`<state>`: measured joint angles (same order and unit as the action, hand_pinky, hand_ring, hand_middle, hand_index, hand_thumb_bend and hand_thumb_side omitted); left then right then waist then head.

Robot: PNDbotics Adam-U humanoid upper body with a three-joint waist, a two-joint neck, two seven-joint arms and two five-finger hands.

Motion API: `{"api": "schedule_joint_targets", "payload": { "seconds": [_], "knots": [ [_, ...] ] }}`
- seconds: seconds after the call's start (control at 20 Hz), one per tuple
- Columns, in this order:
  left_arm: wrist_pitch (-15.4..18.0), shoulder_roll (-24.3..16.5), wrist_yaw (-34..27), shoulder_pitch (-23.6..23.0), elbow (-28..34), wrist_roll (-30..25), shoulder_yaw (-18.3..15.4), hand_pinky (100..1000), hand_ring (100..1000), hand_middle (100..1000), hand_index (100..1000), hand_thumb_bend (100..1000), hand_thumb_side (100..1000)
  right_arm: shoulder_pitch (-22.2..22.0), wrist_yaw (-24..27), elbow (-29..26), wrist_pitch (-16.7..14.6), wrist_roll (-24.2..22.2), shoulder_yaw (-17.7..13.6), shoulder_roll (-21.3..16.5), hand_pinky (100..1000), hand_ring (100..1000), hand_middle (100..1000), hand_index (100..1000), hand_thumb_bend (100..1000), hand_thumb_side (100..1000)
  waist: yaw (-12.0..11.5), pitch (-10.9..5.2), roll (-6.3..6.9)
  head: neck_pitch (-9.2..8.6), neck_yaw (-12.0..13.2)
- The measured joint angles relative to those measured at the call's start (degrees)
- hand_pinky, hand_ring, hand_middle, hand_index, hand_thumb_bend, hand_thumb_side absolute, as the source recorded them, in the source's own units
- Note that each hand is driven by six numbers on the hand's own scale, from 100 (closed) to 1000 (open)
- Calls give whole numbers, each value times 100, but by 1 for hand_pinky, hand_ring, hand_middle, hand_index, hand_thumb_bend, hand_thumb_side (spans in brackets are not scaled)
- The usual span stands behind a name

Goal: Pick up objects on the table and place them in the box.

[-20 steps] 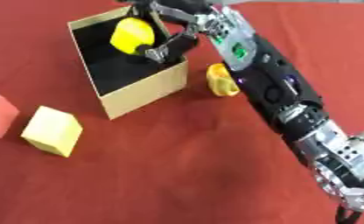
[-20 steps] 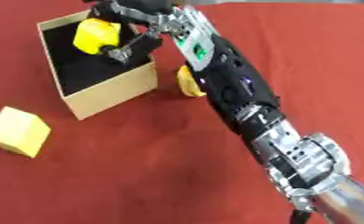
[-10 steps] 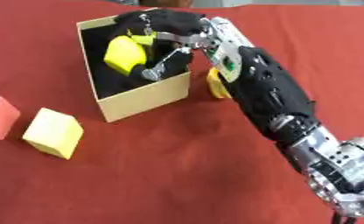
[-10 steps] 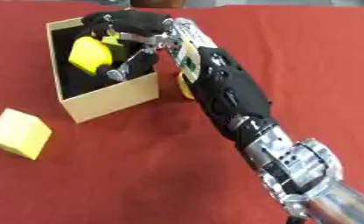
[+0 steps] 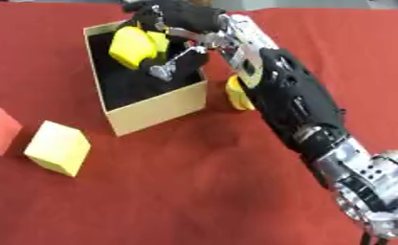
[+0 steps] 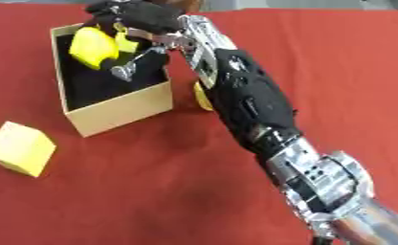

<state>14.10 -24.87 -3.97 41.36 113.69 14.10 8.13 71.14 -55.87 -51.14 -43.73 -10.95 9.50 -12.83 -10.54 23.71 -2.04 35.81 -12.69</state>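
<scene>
Now the right hand (image 5: 182,19) hangs over the open box (image 5: 156,107), fingers curled round a yellow block (image 5: 134,46), so letting go inside looks next.

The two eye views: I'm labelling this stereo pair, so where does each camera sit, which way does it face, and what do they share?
Left eye view: in the robot's head, looking down at the red table; the right arm reaches in from the lower right; a red block shows at the left edge.
Right eye view: beside it, same downward aim; more of the silver forearm shows.
Shared: the right hand holding a yellow block over the open cardboard box, and a yellow cube on the cloth.
</scene>
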Motion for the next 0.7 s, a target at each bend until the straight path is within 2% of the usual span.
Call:
{"api": "schedule_joint_targets", "payload": {
  "seconds": [0.2, 0.4, 0.55, 0.7],
  "knots": [
    [-11, 18, -10, 0, 0, -47, 50, 654, 685, 701, 809, 163, 671, 45, -247, 105, 223, 178, -91, 0, 896, 1000, 738, 921, 129, 467, -2, 0, -13, -37, -48],
    [-29, 18, -25, -9, 0, -72, 68, 654, 685, 701, 809, 162, 672, 79, -610, 248, 420, 289, -204, -1, 896, 1000, 772, 923, 280, 394, -4, -1, -19, -66, -62],
    [-40, 18, -27, -19, 0, -83, 84, 653, 685, 701, 809, 161, 674, 82, -890, 308, 460, 354, -246, -3, 906, 1000, 787, 940, 393, 420, -1, -1, -19, -66, -63],
    [-51, 18, -28, -43, 0, -94, 86, 652, 685, 701, 810, 159, 677, 99, -1068, 312, 434, 427, -282, -4, 923, 1000, 791, 954, 421, 398, 7, -1, -14, -66, -61]
  ]
}}
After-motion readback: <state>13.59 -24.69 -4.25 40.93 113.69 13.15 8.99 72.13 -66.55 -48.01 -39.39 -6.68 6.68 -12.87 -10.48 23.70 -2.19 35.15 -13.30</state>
